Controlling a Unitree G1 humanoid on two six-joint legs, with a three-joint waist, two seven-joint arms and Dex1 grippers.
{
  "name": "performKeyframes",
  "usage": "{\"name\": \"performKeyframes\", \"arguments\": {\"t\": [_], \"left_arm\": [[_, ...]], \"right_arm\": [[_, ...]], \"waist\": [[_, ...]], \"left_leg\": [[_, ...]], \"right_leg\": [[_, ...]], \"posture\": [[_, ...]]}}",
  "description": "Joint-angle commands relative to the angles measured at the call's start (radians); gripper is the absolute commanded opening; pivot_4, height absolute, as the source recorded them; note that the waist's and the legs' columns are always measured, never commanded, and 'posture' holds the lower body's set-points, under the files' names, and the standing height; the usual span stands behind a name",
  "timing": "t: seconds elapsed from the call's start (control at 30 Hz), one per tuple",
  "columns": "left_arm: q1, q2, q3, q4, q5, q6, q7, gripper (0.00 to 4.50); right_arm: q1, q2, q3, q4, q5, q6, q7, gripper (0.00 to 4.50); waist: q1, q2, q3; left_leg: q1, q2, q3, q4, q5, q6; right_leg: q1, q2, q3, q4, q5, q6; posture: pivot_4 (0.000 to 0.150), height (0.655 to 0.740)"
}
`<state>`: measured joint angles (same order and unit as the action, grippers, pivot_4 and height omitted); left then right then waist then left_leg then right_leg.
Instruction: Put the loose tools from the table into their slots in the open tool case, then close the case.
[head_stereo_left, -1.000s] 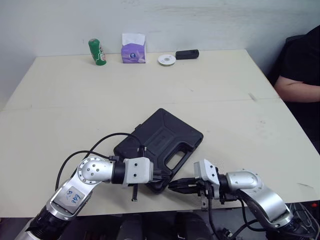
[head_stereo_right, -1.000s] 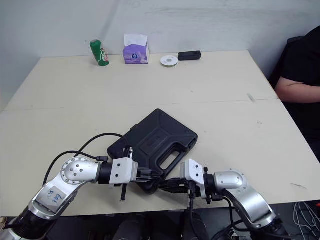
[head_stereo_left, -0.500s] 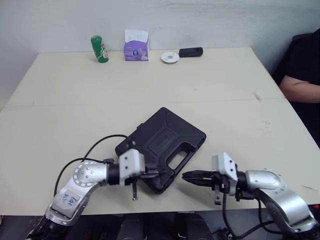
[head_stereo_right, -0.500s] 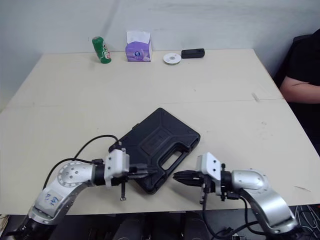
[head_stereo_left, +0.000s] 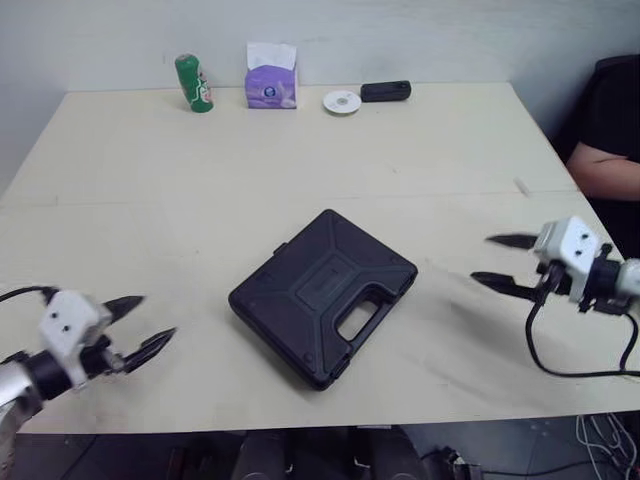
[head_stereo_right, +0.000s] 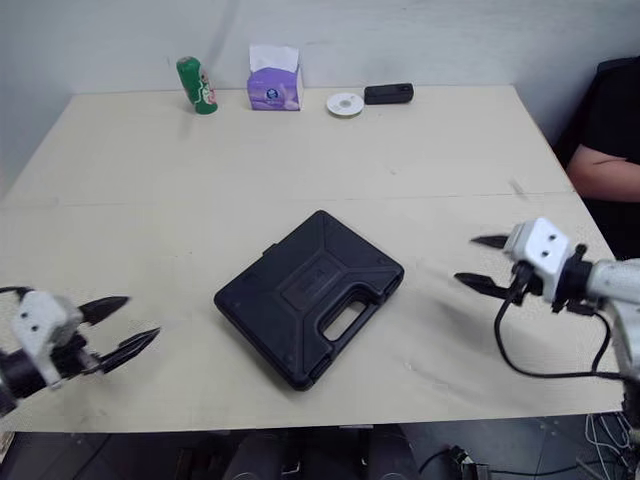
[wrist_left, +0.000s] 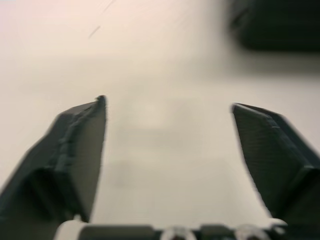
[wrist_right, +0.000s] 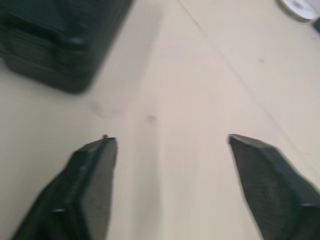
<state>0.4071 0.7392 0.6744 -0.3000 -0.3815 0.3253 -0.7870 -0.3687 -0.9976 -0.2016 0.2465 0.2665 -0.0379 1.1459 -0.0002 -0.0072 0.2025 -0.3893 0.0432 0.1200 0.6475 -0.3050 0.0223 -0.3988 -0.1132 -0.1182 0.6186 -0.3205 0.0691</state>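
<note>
The black tool case (head_stereo_left: 322, 294) lies closed and flat in the middle of the table, its handle cutout toward the near right. My left gripper (head_stereo_left: 139, 325) hovers open over the table's near left, well clear of the case, nothing between its fingers. My right gripper (head_stereo_left: 498, 262) stands open off to the right of the case, also holding nothing. In the left wrist view the case's edge (wrist_left: 272, 25) lies beyond the spread fingers (wrist_left: 80, 145). In the right wrist view the case's corner (wrist_right: 55, 40) lies ahead of the fingers (wrist_right: 92, 175).
Along the table's far edge stand a green can (head_stereo_left: 194, 83), a purple tissue box (head_stereo_left: 270, 88), a white disc (head_stereo_left: 342, 101) and a small black device (head_stereo_left: 386, 91). A person's arm (head_stereo_left: 605, 165) rests beyond the table's right side.
Both grippers have pulled away from the case's near edge, left one leftward, right one rightward, and both have opened. The camera view has shifted slightly.
</note>
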Motion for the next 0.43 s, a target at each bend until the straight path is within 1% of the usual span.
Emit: {"name": "performKeyframes", "arguments": {"t": [0.03, 0.2, 0.23, 0.43], "left_arm": [[-0.020, 0.010, 0.072, 0.058, 0.046, -0.087, 0.039, 4.50], [-0.086, 0.010, 0.080, 0.115, 0.040, -0.128, 0.058, 4.50], [-0.088, 0.006, 0.075, 0.116, 0.045, -0.134, 0.060, 4.50], [-0.070, -0.008, 0.083, 0.171, 0.070, -0.197, 0.066, 4.50]], "right_arm": [[-0.092, -0.024, 0.001, 0.141, -0.049, -0.122, 0.003, 4.48], [-0.209, 0.002, 0.035, 0.268, -0.096, -0.218, -0.014, 4.48], [-0.219, 0.011, 0.040, 0.280, -0.100, -0.231, -0.021, 4.48], [-0.238, 0.071, 0.055, 0.320, -0.130, -0.299, -0.094, 4.48]], "waist": [[-0.001, 0.000, 0.000], [-0.006, 0.000, 0.000], [-0.007, 0.000, 0.000], [-0.022, 0.000, 0.000]], "left_leg": [[0.000, 0.000, 0.000, 0.000, 0.000, 0.000], [-0.001, 0.001, 0.001, -0.001, 0.002, -0.003], [-0.001, 0.001, 0.001, -0.001, 0.004, -0.007], [-0.001, 0.001, 0.005, -0.001, 0.004, -0.007]], "right_leg": [[0.000, 0.000, 0.000, 0.000, 0.000, 0.000], [-0.003, 0.000, 0.001, 0.002, 0.000, 0.000], [-0.003, 0.000, 0.001, 0.002, 0.000, 0.000], [-0.003, 0.000, 0.001, 0.003, 0.001, 0.001]], "posture": [[0.150, 0.7400], [0.150, 0.7400], [0.150, 0.7400], [0.150, 0.7400]]}}
